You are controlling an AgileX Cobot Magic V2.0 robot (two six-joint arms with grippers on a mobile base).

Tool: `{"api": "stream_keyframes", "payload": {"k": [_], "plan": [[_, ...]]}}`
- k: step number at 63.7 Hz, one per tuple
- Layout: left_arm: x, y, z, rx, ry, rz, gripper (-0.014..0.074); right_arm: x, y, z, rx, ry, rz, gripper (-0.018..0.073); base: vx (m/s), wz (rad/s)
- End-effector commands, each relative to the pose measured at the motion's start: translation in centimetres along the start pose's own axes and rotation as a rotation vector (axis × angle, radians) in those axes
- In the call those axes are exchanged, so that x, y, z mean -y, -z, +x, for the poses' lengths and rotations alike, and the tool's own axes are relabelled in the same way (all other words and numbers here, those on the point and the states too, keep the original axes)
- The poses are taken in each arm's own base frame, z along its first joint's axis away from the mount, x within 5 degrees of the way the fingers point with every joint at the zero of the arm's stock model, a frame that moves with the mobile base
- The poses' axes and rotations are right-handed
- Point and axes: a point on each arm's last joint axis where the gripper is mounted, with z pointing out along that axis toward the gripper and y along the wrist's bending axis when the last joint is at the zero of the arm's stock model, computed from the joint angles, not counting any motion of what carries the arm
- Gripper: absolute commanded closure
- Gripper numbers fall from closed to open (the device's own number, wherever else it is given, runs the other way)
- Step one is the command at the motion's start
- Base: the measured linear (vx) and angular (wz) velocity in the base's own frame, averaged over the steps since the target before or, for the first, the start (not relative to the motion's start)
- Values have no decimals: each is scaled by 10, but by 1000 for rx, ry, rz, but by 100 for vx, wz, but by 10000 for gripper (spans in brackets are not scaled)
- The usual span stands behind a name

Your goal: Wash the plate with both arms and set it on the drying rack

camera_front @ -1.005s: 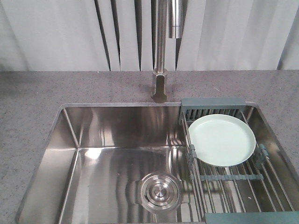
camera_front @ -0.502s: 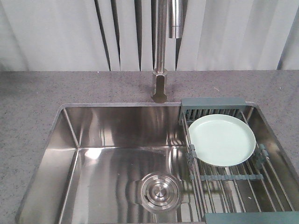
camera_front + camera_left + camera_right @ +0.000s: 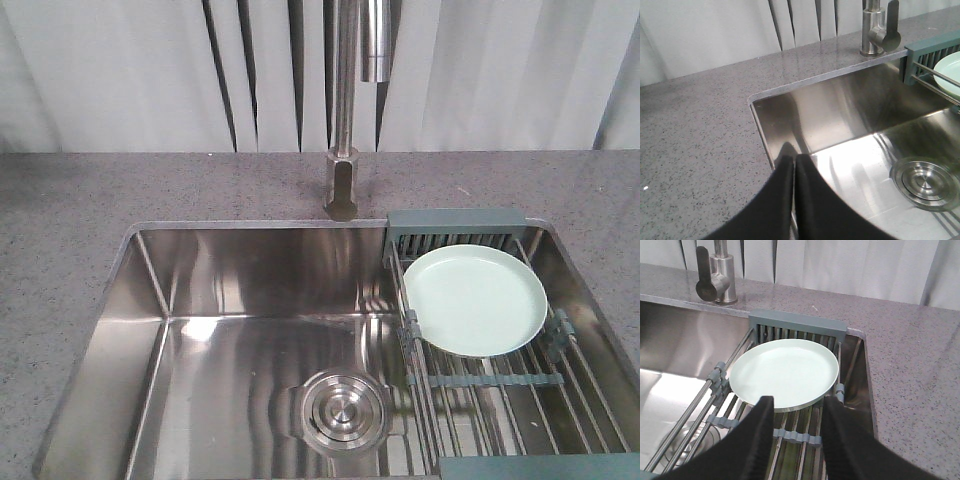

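The pale mint-green plate lies flat on the drying rack across the right side of the sink; it also shows in the right wrist view and at the left wrist view's right edge. My right gripper is open and empty, well short of the plate, nearer the front than the front view reaches. My left gripper is shut and empty, over the sink's front left rim. Neither arm shows in the front view.
The steel sink has a round drain on its floor. The tap stands behind the sink on the grey speckled counter. The rack's slotted grey-blue end section sits behind the plate.
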Motion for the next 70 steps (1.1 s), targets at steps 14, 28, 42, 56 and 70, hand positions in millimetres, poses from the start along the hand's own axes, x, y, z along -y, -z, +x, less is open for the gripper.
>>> {"api": "stream_keyframes", "payload": {"k": [14,28,42,56,70], "plan": [[1,1,-14,92,7,17,601,2,2,-14,90,11,20,574,0,0],[1,1,-14,92,7,17,601,2,2,-14,93,13,20,569,0,0],[1,1,-14,92,7,17,601,2,2,-14,93,13,20,569,0,0],[1,0,-11,87,6,19,601,2,2,-14,93,14,20,569,0,0],[1,3,-5,77,122,8,601,2,2,-14,93,14,20,569,0,0]]}}
